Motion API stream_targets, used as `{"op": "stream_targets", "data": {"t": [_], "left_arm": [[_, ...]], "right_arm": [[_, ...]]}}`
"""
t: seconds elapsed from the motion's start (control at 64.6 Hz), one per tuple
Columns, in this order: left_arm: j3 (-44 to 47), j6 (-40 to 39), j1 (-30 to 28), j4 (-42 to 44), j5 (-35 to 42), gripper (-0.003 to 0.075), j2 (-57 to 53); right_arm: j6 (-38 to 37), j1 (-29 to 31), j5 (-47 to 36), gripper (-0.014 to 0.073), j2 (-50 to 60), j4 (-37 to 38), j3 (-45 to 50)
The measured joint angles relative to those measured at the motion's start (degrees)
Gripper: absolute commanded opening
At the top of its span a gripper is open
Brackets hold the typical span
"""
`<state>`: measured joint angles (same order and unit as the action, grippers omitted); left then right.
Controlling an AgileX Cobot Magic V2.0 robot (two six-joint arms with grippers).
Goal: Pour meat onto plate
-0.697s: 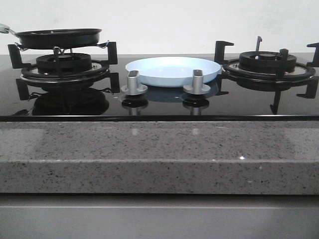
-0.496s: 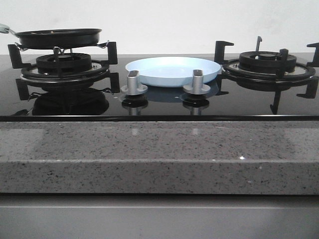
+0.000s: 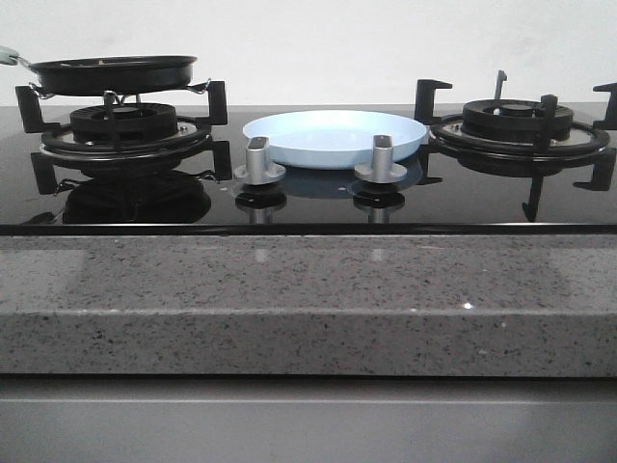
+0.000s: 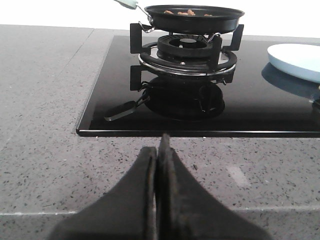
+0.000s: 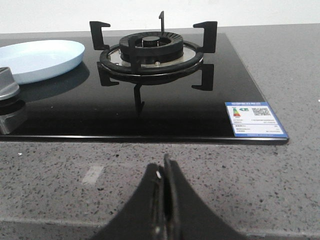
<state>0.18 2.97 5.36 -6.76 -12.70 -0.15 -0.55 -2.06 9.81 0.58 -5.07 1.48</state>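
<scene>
The pale-blue plate (image 3: 335,138) lies on the black glass hob between the two burners, behind two silver knobs; the plate (image 4: 296,60) also shows in the left wrist view and the plate (image 5: 39,59) in the right wrist view. A black frying pan (image 3: 113,73) rests on the left burner, and the meat (image 4: 181,12), small light-brown pieces, lies inside it. My left gripper (image 4: 159,150) is shut over the grey stone counter, in front of the left burner. Over the counter in front of the right burner, my right gripper (image 5: 163,175) is shut too. Neither holds anything.
The pan's pale-green handle (image 4: 126,3) sticks out to the left. The right burner (image 5: 150,54) stands bare with black pan supports. Two knobs (image 3: 259,160) rise in front of the plate. An energy label (image 5: 254,119) sits on the hob's front right corner.
</scene>
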Motion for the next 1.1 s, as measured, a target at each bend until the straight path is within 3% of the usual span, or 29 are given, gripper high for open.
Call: {"op": "stream_targets", "data": {"t": [0.79, 1.007, 1.1], "left_arm": [[0.0, 0.0, 0.0, 0.0, 0.0, -0.0020, 0.0], [-0.2, 0.0, 0.0, -3.2, 6.6, -0.0020, 0.0], [-2.1, 0.0, 0.0, -3.7, 6.0, -0.0020, 0.0]], "right_arm": [[0.0, 0.0, 0.0, -0.0061, 0.0, 0.0, 0.0], [0.0, 0.0, -0.7, -0.0061, 0.0, 0.0, 0.0], [0.0, 0.0, -1.1, -0.0061, 0.0, 0.0, -0.6]]}}
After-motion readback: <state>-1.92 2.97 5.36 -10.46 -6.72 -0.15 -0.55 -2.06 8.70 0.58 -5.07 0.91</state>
